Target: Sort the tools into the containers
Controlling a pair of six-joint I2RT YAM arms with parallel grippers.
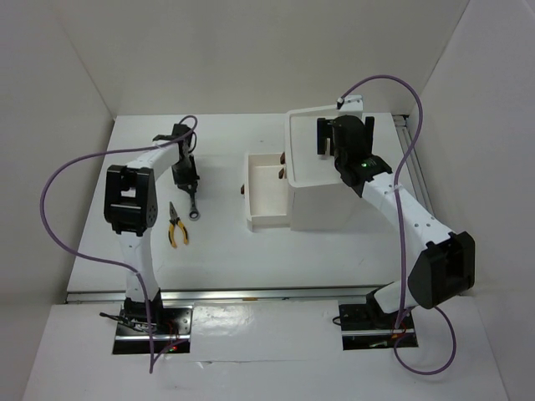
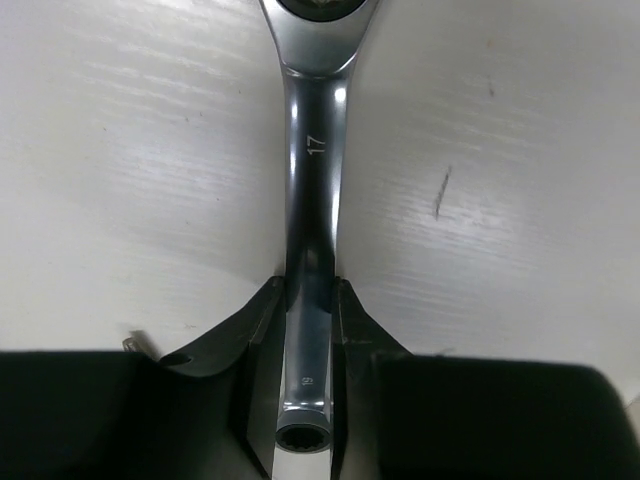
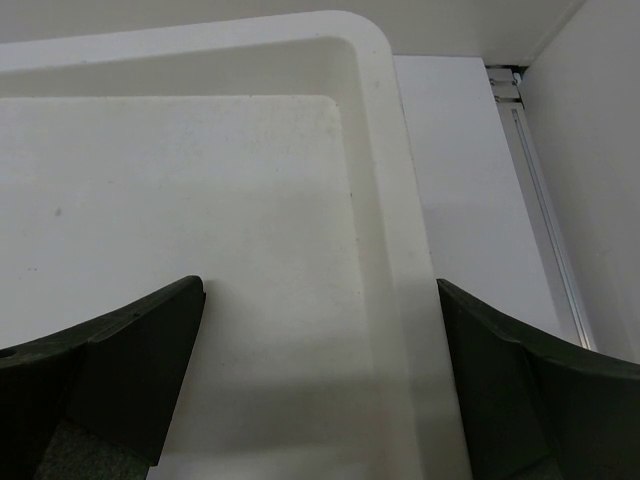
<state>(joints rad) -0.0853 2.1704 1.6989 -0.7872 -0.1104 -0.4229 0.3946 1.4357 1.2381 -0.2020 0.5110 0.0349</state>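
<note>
The left gripper [image 2: 308, 335] was down on the table [image 2: 120, 150]. Its fingers [image 2: 262, 345] were pressed against both sides of the wrench [image 2: 312, 190], pinching the shank near its middle (a "17" was stamped on the steel). The wrench lay flat on the table, its bigger head pointing away from the fingers. From overhead, the pliers [image 1: 176, 224] lay just beside it at about 7 o'clock; I could not tell whether they touched. The box [image 1: 334, 200] stood well apart, at 3 o'clock from the wrench, with a drawer [image 1: 266, 196] pulled out toward 9 o'clock. The right gripper [image 3: 320, 340] hung over the box's top tray [image 3: 385, 180], near the corner at 1 o'clock. Its fingers [image 3: 130, 360] were spread wide, one over the tray floor and one out past the rim.
</note>
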